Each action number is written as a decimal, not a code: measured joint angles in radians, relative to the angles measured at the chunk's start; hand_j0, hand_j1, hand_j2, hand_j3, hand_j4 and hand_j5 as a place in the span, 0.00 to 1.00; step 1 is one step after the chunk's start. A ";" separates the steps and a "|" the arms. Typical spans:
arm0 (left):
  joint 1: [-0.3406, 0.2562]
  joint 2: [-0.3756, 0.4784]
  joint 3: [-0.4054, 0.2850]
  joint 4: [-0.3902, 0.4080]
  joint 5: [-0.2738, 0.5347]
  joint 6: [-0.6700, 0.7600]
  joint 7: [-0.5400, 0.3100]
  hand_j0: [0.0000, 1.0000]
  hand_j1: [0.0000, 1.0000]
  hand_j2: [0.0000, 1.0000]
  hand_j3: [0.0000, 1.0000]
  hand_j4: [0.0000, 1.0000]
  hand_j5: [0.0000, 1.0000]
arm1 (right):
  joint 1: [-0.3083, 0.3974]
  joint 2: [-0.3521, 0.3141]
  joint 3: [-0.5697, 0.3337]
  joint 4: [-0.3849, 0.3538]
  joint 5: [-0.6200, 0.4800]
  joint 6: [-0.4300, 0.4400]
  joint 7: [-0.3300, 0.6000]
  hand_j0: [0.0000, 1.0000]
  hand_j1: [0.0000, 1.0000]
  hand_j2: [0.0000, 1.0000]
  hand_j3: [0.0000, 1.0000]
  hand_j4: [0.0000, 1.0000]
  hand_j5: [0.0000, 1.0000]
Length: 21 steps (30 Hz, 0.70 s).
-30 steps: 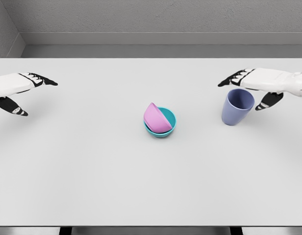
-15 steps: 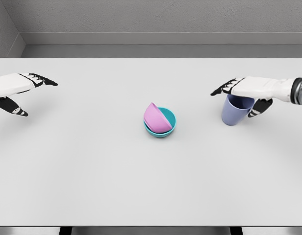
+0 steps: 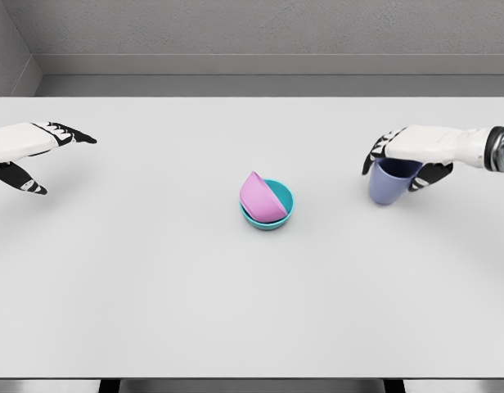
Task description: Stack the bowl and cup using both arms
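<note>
right hand (image 3: pixel 403 155) curling over purple cup (image 3: pixel 389 183) near table's (image 3: pixel 154 286) right edge, grip unconfirmed; left hand (image 3: pixel 27 151) open, idle; seat fingers firmly, lift straight toward centre bowls (image 3: pixel 267 203).

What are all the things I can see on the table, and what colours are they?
pink bowl: one, pink, tilted inside the teal bowl, table middle
teal bowl: one, teal, middle of the table, under the pink bowl
cup: one, lavender blue, upright, right side of the table
table: one, white, fills the view
left hand: one, white and black, open, far left above the table
right hand: one, white and black, curled over the cup's rim
</note>
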 measured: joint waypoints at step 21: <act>0.000 0.001 0.000 0.000 0.000 0.000 0.000 1.00 1.00 1.00 1.00 1.00 1.00 | -0.064 0.002 -0.005 -0.012 -0.008 -0.003 0.000 0.63 0.63 0.63 0.63 0.63 0.63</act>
